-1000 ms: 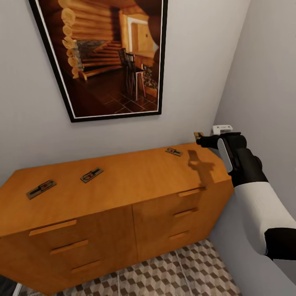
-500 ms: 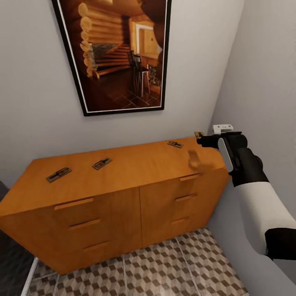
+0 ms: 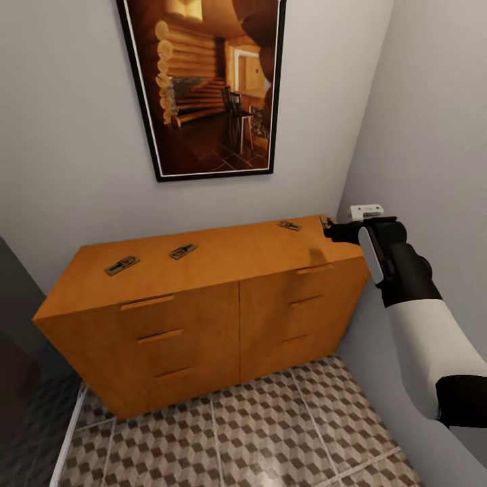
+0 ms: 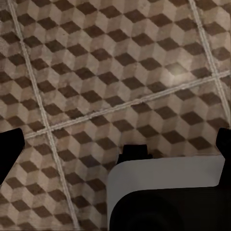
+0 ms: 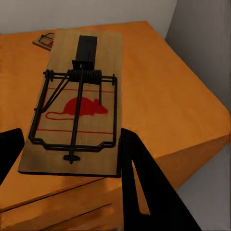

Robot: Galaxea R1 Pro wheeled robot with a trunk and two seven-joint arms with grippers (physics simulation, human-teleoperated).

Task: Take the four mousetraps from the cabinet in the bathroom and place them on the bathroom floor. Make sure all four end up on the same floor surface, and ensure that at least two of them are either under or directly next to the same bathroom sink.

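The orange-brown cabinet stands against the wall. Three mousetraps lie on its top: one at the left, one beside it, one near the right end. My right gripper hovers over the top's right end, shut on the fourth mousetrap. In the right wrist view that trap lies flat between the fingers, red mouse mark up, with another trap behind it on the cabinet top. My left gripper hangs open above the patterned bathroom floor.
A large framed picture hangs above the cabinet. A grey side wall runs close by my right arm. Cube-pattern tiles spread in front of the cabinet. A dark area lies at the left.
The camera has pulled back, so the cabinet looks smaller and more floor shows. My right gripper keeps its mousetrap and now sits over the cabinet's right end.
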